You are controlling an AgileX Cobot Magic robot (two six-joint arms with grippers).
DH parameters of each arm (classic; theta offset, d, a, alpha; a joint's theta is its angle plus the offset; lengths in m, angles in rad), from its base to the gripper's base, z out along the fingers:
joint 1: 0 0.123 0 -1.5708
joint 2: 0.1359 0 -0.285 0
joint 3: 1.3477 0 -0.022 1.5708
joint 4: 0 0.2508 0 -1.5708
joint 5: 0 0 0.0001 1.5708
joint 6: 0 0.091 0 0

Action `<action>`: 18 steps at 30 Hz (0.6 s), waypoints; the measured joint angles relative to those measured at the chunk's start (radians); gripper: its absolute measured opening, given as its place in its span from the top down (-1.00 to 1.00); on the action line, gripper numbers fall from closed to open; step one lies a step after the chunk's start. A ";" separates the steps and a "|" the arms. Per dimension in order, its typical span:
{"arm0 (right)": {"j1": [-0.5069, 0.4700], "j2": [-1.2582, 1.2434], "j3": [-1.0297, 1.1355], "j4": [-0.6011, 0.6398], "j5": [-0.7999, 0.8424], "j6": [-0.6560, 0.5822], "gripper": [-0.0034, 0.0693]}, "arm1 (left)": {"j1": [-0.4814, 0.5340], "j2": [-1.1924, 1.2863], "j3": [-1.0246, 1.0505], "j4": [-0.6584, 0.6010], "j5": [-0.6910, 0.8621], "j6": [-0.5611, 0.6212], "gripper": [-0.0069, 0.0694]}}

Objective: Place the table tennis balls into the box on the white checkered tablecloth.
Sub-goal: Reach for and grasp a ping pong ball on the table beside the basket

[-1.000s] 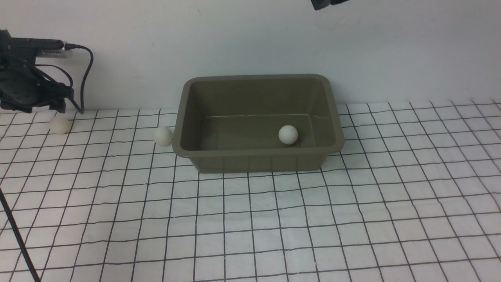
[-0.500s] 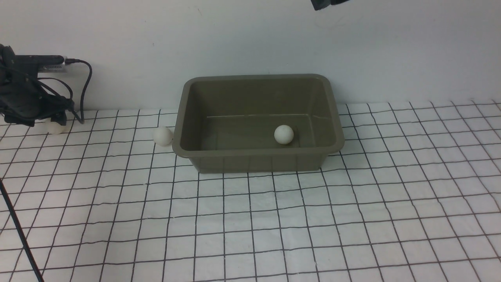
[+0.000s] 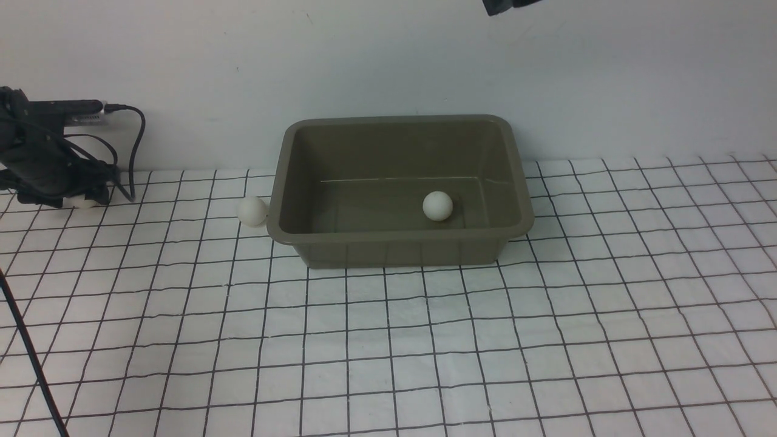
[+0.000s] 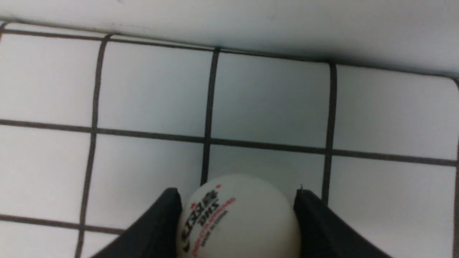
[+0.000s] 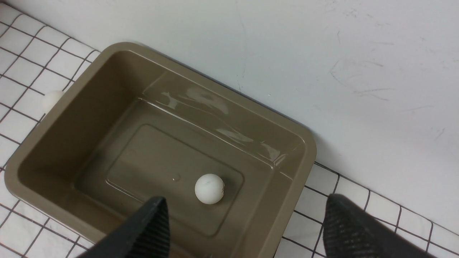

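The olive-green box point(image 3: 400, 252) stands at the back of the white checkered tablecloth point(image 3: 425, 340). One table tennis ball point(image 3: 437, 206) lies inside it, also seen in the right wrist view point(image 5: 209, 189). A second ball point(image 3: 252, 210) rests on the cloth against the box's left wall. At the far left, my left gripper point(image 3: 73, 197) is down on the cloth, shut on the third ball point(image 4: 238, 218), with a black finger touching each side. That ball bears printed lettering. My right gripper point(image 5: 245, 211) hangs open and empty high above the box point(image 5: 71, 118).
A white wall runs just behind the box and the left gripper. A black cable point(image 3: 133, 145) loops off the left arm. Another dark cable point(image 3: 30, 364) crosses the cloth's front left corner.
My left gripper has come down over the far-left ball and its fingers have closed in on it. The ball inside the box has rolled slightly left.
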 joint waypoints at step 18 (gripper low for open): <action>0.000 0.018 0.000 0.001 -0.001 0.000 -0.52 | -0.005 -0.103 -0.011 -0.001 0.182 0.000 -0.10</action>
